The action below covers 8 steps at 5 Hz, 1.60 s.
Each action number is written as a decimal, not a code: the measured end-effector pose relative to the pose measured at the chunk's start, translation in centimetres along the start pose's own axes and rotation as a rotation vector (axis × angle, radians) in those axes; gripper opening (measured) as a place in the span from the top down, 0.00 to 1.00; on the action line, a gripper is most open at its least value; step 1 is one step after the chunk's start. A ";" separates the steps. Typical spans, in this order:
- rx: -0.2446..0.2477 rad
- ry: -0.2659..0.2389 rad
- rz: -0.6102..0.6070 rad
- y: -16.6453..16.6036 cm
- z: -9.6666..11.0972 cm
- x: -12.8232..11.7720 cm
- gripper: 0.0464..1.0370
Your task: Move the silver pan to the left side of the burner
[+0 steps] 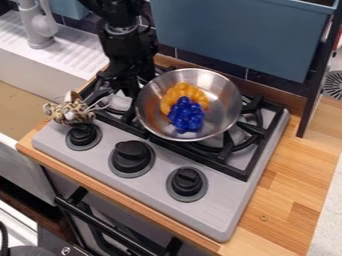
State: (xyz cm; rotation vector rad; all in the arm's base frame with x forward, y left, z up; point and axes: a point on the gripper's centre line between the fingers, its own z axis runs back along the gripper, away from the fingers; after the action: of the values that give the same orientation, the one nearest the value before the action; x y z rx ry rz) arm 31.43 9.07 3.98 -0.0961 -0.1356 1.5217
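The silver pan rests on the black grate, covering its middle and part of the right burner. Inside the pan lie an orange ring-like piece and a bunch of blue grapes. My black gripper hangs low over the left burner area, close beside the pan's upper left rim; whether it touches the rim I cannot tell. The gripper hides part of the left burner and grate.
A patterned bundle with metal wires sits at the stove's left edge. Three black knobs line the front. A blue panel stands behind, a white sink at upper left, a wooden counter at right.
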 end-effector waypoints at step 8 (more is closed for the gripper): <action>-0.052 0.065 -0.032 -1.1 5.4 0.7 0.04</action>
State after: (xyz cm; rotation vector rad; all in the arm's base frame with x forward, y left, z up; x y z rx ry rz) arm 31.71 9.60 9.50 -0.1844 -0.1241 1.4819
